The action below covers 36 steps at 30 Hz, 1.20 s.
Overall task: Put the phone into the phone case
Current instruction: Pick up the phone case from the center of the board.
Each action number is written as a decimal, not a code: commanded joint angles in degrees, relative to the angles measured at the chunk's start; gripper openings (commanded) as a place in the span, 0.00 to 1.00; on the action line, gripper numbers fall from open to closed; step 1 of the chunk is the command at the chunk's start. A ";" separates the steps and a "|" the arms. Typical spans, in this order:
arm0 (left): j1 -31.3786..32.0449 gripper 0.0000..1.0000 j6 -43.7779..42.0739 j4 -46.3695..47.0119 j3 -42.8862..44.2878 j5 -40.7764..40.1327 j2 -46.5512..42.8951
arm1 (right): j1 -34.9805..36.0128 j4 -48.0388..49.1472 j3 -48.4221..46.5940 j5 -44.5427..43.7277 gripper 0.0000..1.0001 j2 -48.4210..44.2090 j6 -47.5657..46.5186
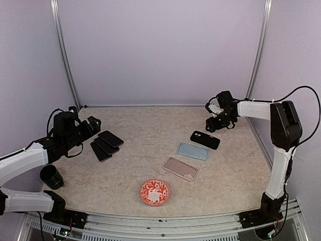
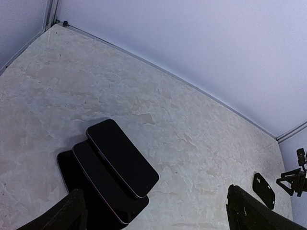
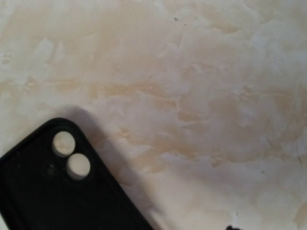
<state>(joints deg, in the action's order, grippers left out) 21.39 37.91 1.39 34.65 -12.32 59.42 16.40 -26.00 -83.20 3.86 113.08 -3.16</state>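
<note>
My left tool (image 1: 94, 125) hangs high up beside the stack of three dark phones (image 1: 106, 144) at the left of the surface (image 1: 150, 125), its two fingers spread wide apart and holding nothing. The top phone (image 2: 122, 158) lies screen-up, fanned a little off the two beneath it. My right tool (image 1: 211, 124) sits at the far right, just beyond the black case (image 1: 205, 139). From its own camera I see only the case's corner with the two lens holes (image 3: 67, 153) and bare surface, but those fingers are apart and closing.

I judge the step in hand to be grasping the black case with my right tool. To lift one phone well afterwards, I would come down square on the top phone alone and take it across its narrow width, with the fingers on its long edges. It is thin and slick, so the fingers need to go low enough to catch its sides without catching the phone underneath. A skewed grip would drag the whole fan along.

The black case is nearest my right tool, with a pale blue case (image 1: 192, 150) and a pink case (image 1: 180, 168) close by it. I would check which way the case's hollow faces before carrying the phone over. The red plate (image 1: 154, 192) and black cup (image 1: 51, 176) lie off the likely path.
</note>
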 commanded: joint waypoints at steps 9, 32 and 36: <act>0.39 0.99 -0.70 -0.77 0.50 0.94 -0.57 | 1.16 -5.49 -8.78 -0.08 0.57 8.46 -8.37; 1.04 0.99 0.41 -1.21 -1.25 -1.60 -3.91 | 2.32 -11.46 -17.06 3.39 0.30 16.98 -13.82; 1.16 0.99 0.71 -1.21 -1.34 -1.79 -3.84 | 2.32 -11.92 -17.33 4.05 0.29 17.38 -14.41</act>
<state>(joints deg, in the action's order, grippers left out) 22.17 38.41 0.62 34.04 -12.93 56.16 18.22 -36.36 -99.22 6.66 128.49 -16.53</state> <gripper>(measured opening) 0.989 0.290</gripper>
